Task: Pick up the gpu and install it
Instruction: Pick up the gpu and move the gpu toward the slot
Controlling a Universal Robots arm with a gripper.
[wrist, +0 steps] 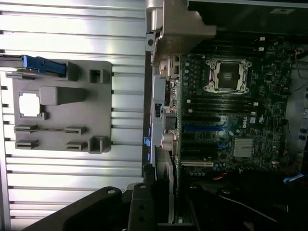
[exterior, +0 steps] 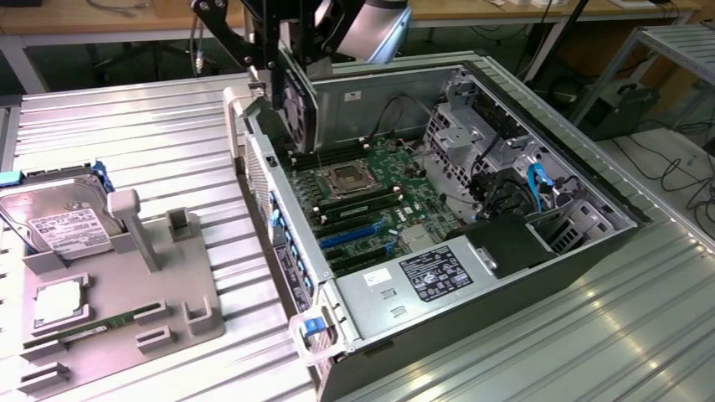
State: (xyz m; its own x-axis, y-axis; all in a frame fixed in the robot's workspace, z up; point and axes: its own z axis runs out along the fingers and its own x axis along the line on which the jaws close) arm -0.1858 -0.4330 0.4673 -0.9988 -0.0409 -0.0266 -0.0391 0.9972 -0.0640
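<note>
While clamped on gpu [exterior: 296, 96]: gripper [exterior: 277, 69] fingers narrow, pinching card's upper edge.
Gpu pose: upright, edge-on, fan face seemingly toward exterior view's left; raised clear of everything.
Gpu place: above case [exterior: 581, 243] rear wall, high over rear-wall end of expansion slots, near blue slot [exterior: 352, 233].
Step, by judgement: carrying toward slot, not yet seating.
Doing it well: hold card vertical and parallel to slots; point bracket end at rear wall; travel above wall rim and blue cables [exterior: 537, 188]; avoid twisting in the pinch.
Risk, by judgement: slim pinch on long card, likely to swing; move slowly.
Outside case: holder [exterior: 112, 310] and drive [exterior: 62, 226] on table [exterior: 146, 134], well apart from gripper.
</note>
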